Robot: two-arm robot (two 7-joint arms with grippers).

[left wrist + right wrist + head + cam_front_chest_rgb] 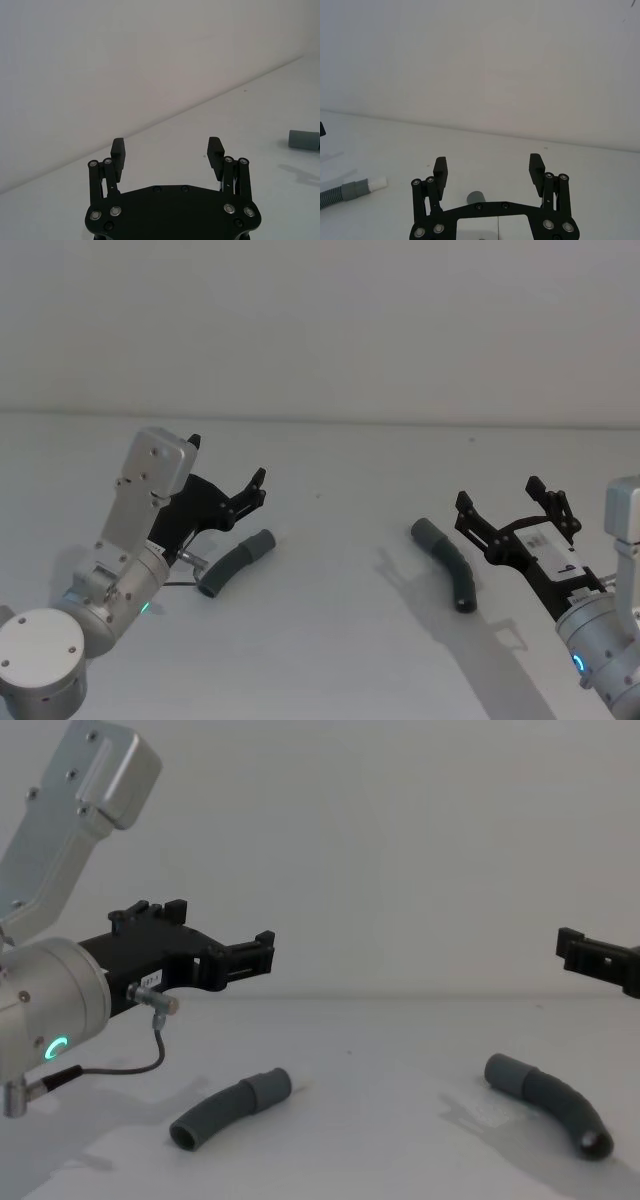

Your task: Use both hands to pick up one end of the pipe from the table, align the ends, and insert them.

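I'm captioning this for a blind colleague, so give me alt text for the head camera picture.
Two short curved dark-grey hose pieces lie apart and untouched on a white table: the left piece and the right piece. The left gripper and the right gripper, both black and open, are each poised near their own piece, holding nothing.

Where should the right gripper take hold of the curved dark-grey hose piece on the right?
Probably at the middle bend of that dark-grey hose piece, coming from above with the open right gripper straddling its width: it lies flat on the white table, and that leaves its inward-facing cuff free.
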